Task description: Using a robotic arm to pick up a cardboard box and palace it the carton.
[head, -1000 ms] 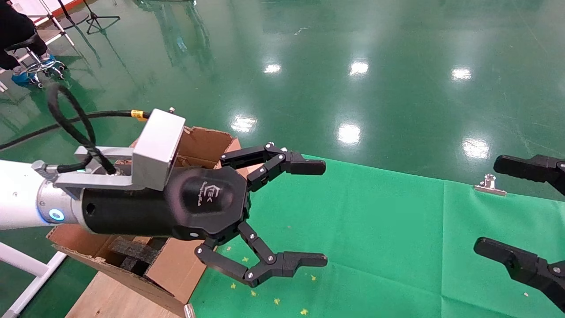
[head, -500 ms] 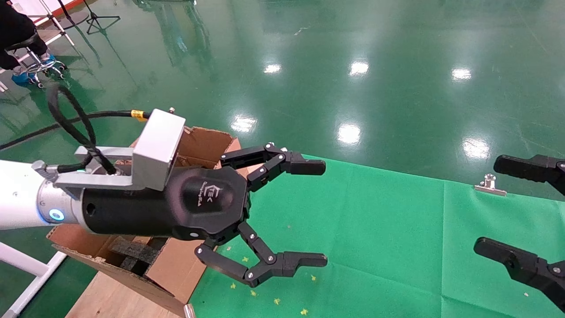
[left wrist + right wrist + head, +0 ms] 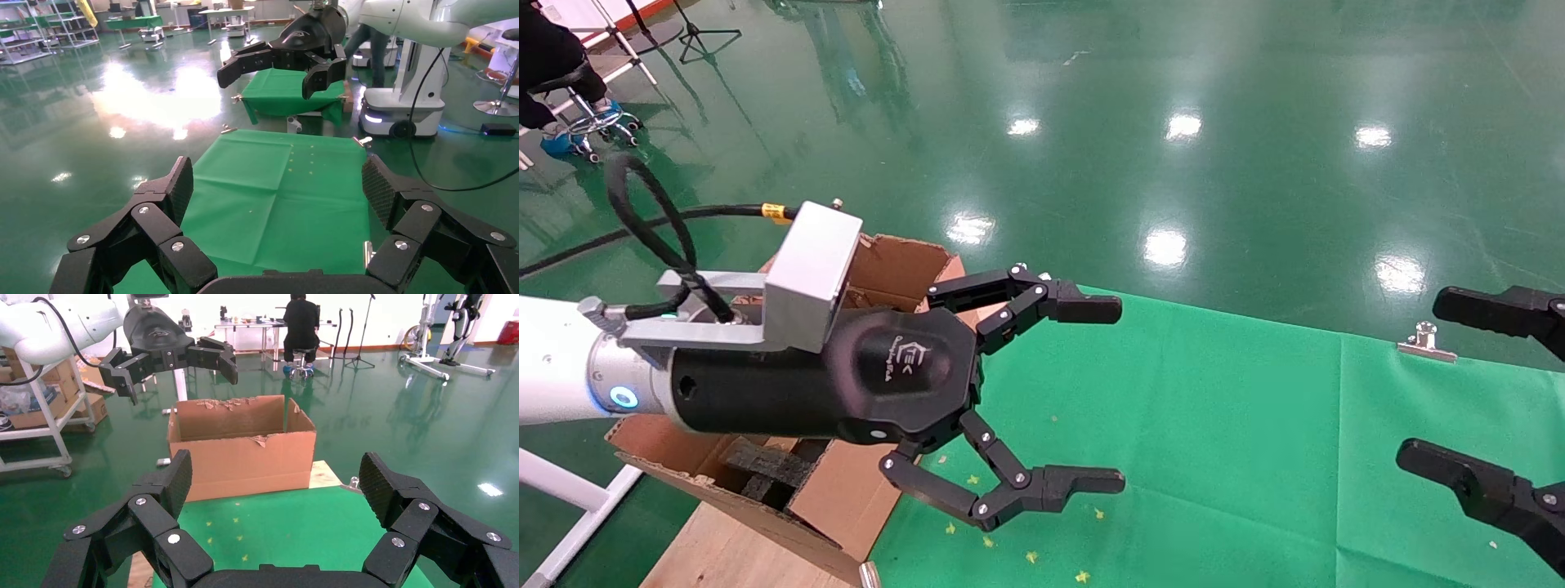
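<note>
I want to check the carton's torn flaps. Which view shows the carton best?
The right wrist view: the whole carton faces it, unobstructed. In the head view the left hand and arm cover most of it; the left wrist view misses it.

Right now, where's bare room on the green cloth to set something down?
Bare patch: green cloth between the open left gripper and open right gripper. Crowded: cloth's left edge, where the large torn brown carton with black foam blocks sits under the left arm.
</note>
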Robot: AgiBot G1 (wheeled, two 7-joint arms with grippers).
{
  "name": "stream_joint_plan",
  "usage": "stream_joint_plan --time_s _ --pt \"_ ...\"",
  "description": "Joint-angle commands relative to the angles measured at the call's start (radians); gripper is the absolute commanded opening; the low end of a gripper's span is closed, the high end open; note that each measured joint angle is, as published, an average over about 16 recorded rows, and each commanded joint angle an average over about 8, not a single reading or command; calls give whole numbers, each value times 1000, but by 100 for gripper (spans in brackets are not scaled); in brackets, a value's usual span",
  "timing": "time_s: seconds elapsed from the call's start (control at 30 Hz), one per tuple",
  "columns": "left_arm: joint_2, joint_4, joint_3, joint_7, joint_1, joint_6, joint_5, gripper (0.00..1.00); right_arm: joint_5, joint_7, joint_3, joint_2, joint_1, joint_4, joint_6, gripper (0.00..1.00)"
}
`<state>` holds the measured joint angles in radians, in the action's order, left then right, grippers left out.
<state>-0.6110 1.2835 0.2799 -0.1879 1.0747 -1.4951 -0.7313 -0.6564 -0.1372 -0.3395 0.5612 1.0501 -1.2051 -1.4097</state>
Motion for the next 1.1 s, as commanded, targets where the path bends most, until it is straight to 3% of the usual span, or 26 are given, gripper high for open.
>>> stream_joint_plan --time_s 0.03,1.1 --pt "0 0 0 0 0 0 0 100 0 0 0 0 0 0 0 100" --pt "0 0 0 0 0 0 0 100 0 0 0 0 0 0 0 100"
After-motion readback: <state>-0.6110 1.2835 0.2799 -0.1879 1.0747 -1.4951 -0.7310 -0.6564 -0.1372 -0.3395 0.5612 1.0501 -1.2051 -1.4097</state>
